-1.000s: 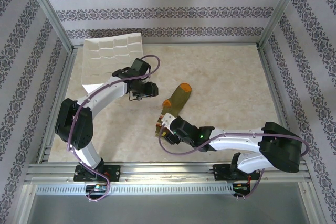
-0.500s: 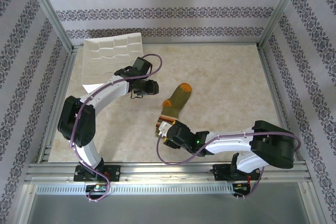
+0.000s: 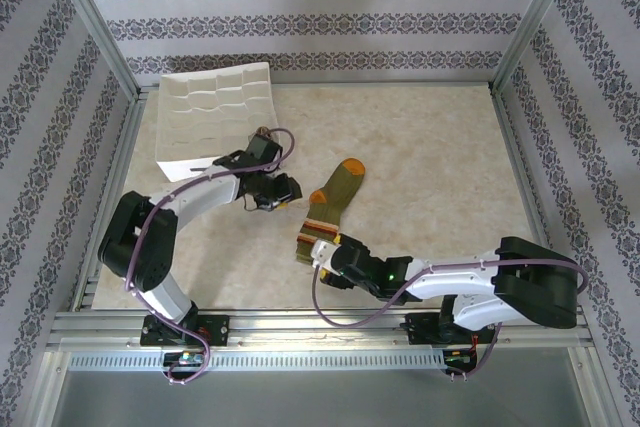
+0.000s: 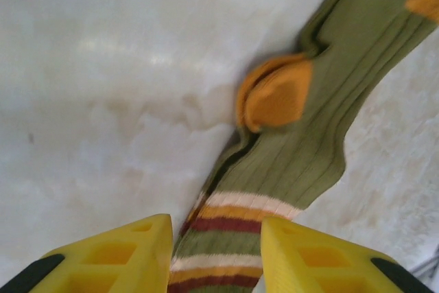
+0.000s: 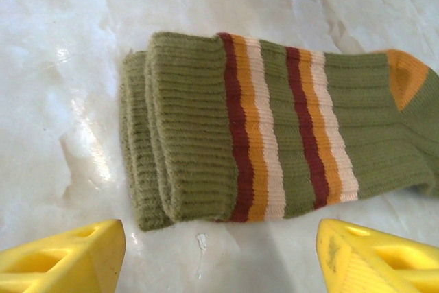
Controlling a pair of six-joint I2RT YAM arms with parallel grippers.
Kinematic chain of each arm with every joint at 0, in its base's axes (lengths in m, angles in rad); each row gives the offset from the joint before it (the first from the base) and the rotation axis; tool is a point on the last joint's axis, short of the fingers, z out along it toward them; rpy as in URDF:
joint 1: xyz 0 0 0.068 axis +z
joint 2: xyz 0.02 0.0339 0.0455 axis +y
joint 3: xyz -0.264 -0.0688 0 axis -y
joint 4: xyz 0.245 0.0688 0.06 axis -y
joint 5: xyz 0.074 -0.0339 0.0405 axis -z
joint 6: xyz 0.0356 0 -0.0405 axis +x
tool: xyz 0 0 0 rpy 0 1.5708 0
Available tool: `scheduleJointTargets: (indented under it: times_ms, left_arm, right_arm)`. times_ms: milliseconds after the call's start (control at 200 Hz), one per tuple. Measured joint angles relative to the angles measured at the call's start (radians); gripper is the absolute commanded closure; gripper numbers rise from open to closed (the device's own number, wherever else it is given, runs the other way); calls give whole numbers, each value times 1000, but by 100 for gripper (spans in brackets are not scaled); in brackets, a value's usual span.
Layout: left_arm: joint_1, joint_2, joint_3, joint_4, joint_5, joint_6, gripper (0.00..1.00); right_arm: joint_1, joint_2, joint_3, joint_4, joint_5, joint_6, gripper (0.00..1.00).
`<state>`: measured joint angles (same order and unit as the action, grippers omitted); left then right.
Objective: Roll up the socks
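Note:
The socks (image 3: 336, 197) are olive green, lying on the table with the orange toe far and the striped cuff near. In the right wrist view the cuff of the socks (image 5: 274, 135) shows two stacked layers. My right gripper (image 3: 322, 253) is at the cuff end, and in its wrist view the right gripper (image 5: 219, 259) stands open and wide, with the cuff edge just beyond its fingertips. My left gripper (image 3: 282, 190) hovers just left of the socks' middle. Its wrist view shows the left gripper (image 4: 216, 259) with jaws apart. Beyond them lie the socks (image 4: 322, 121), orange heel up.
A white divided tray (image 3: 215, 107) sits tilted at the back left, close behind the left arm. Patterned walls and metal frame rails bound the table. Bare marble-look tabletop (image 3: 440, 157) lies to the right of the socks.
My left gripper has come nearer and lower beside the socks, its jaws narrowing a little. My right gripper has eased back off the cuff, which now shows.

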<state>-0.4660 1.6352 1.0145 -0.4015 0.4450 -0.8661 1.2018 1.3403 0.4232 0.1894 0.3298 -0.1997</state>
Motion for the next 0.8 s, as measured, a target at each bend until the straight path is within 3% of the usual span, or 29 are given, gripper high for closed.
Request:
scheduleJointTargets:
  times_ms: [305,405,699,799]
  left_arm:
    - [-19,-77,-137,82,96,-154,64]
    - [-19,-79,-154,102,121,-175,64]
    - [-19,-83,-156,103,151,-186,64]
    - [-19,-101,-167,103,154,-187,64]
  right_arm:
    - [4,171,113,-10,-18,-101,36]
    - [8,188,138,-39,-18,-124,47]
    - [-28,251,180,-16,12,-143,92]
    - [-35,249,192,-24,18,-137,99]
